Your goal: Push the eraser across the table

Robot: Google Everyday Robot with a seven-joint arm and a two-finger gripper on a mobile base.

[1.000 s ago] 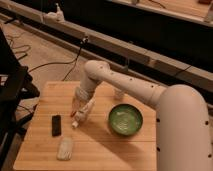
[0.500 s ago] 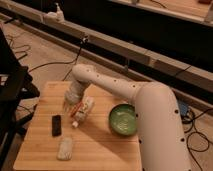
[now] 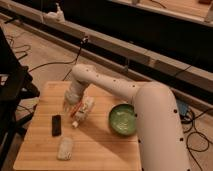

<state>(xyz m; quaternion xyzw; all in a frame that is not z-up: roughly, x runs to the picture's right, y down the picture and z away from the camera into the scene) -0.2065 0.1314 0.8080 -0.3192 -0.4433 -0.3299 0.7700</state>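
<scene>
On the table [image 3: 100, 150], left of centre, I see the eraser [image 3: 56, 125] lying flat and untouched, with the pad [image 3: 65, 148] near it towards the front edge. Up and right hangs the gripper [image 3: 71, 102], beside the tube [image 3: 83, 111]; its state I cannot tell. The bowl [image 3: 122, 120] sits further right. I judge this the approach: next I must come down beside the eraser and sweep.

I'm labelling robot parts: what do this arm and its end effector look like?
The arm is white, made of thick rounded tubular segments with bulbous joints and small dark dots along the shells; no cables show on it. The end effector, whitish too, is over the left half of the table, beside the white tube.
</scene>
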